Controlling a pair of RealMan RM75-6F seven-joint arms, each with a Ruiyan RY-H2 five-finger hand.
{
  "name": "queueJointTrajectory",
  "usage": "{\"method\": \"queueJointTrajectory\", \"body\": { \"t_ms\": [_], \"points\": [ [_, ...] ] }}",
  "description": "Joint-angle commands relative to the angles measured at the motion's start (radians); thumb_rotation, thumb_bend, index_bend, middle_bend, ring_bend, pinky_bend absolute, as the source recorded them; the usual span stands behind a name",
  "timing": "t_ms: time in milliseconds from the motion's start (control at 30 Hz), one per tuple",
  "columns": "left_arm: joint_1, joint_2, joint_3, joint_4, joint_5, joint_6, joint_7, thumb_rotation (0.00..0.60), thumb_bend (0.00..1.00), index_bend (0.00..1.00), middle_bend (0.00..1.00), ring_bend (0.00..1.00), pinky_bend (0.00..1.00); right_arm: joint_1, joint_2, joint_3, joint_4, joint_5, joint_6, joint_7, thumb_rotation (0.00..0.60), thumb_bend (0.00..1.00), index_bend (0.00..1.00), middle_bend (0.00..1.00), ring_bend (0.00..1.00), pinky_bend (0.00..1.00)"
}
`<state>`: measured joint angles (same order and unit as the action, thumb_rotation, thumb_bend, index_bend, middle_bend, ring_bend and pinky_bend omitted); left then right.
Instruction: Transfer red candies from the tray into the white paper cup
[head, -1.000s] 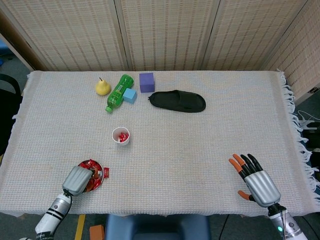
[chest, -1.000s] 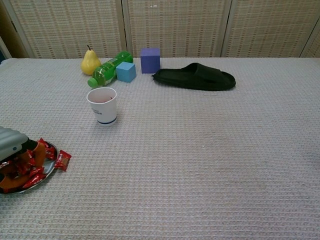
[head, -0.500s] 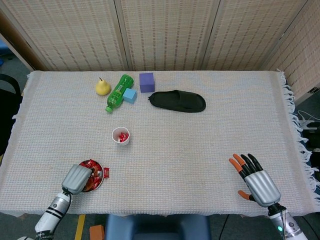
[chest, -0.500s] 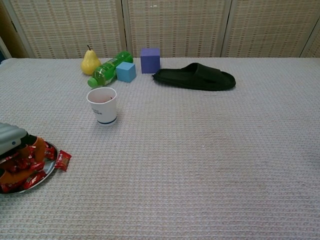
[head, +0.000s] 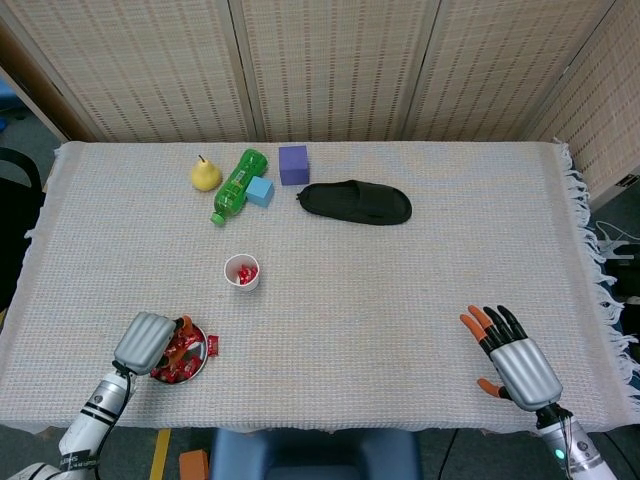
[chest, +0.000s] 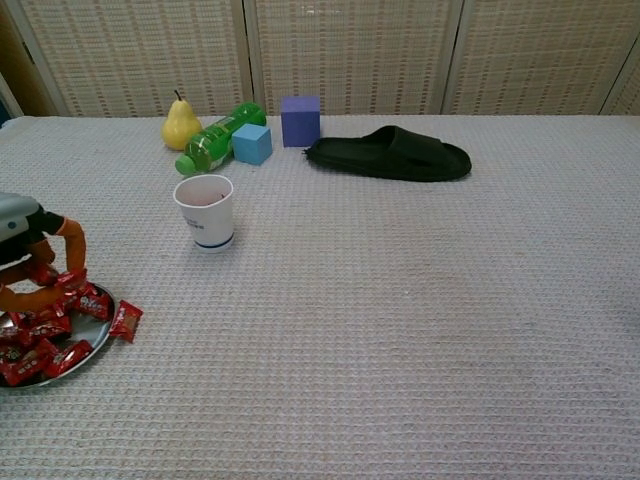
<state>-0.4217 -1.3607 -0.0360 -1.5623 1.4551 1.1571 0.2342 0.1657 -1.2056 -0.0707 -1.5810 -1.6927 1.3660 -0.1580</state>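
Observation:
A white paper cup (head: 242, 271) (chest: 205, 212) stands upright left of the table's middle, with a few red candies in it. At the front left a round metal tray (head: 203, 348) (chest: 99, 330) holds several red candies (chest: 45, 340). One stray candy (chest: 125, 320) lies on the cloth beside its right rim. My left hand (head: 146, 342) (chest: 30, 255) hovers just above the tray's left part. It pinches a red candy (chest: 47, 272) between its orange-tipped fingers. My right hand (head: 515, 365) hovers at the front right with fingers spread, holding nothing.
Along the back lie a yellow pear (head: 205, 174), a green bottle (head: 236, 184) on its side, a light blue cube (head: 260, 190), a purple cube (head: 293, 164) and a black slipper (head: 356, 202). A woven cloth (head: 400, 290) covers the table.
My left hand has lifted off the candy pile and shifted slightly left, fingers still over the tray with a candy between them. The right hand has stayed put.

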Motion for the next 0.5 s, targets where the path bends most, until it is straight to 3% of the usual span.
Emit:
{"method": "queueJointTrajectory", "body": {
  "t_ms": [33,233,500],
  "points": [
    [-0.052,0.041,-0.054,-0.062,-0.040,-0.048,0.019,0.600,0.40,0.70,0.88,1.00,1.00,0.005,-0.005,0.010,0.003,0.016,-0.010,-0.003,0.600,0.00,0.00,0.00,0.00,0.00],
    [-0.147,0.048,-0.145,-0.114,-0.143,-0.128,0.110,0.600,0.40,0.70,0.88,1.00,1.00,0.008,-0.012,0.024,0.011,0.041,-0.015,-0.007,0.600,0.00,0.00,0.00,0.00,0.00],
    [-0.277,-0.024,-0.215,-0.059,-0.299,-0.220,0.230,0.600,0.40,0.70,0.88,1.00,1.00,0.012,-0.015,0.035,0.017,0.064,-0.023,-0.004,0.600,0.00,0.00,0.00,0.00,0.00]
  ]
}}
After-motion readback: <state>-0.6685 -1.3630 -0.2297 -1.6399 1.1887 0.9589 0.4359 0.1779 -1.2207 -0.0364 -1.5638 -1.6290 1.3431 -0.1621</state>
